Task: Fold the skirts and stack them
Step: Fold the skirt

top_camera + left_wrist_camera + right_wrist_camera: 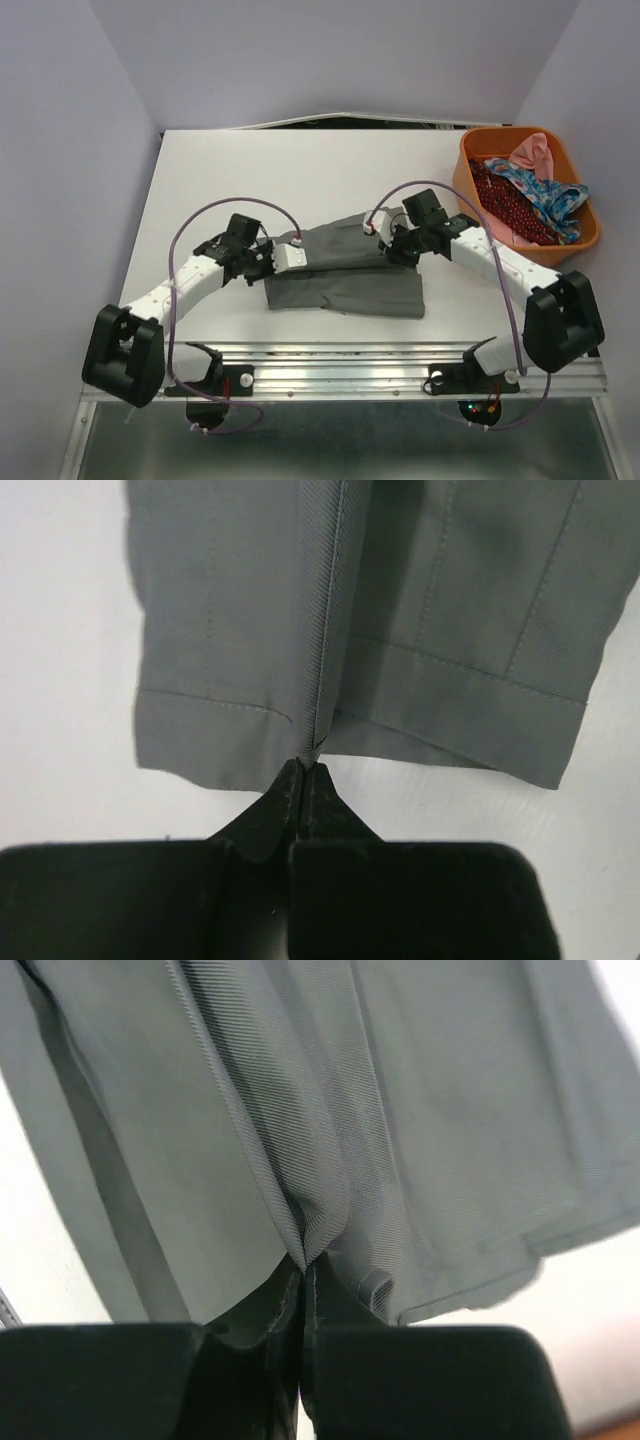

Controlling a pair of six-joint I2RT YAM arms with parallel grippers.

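I'm mid-fold on the grey skirt, which lies on the desk just beside the orange basket. My left hand is clenched on its hem edge far from the basket, my right hand on a pleat of it nearer the basket. The dark red skirt and blue skirt wait inside the basket. Next, I think, I should carry both pinches across together, evenly.
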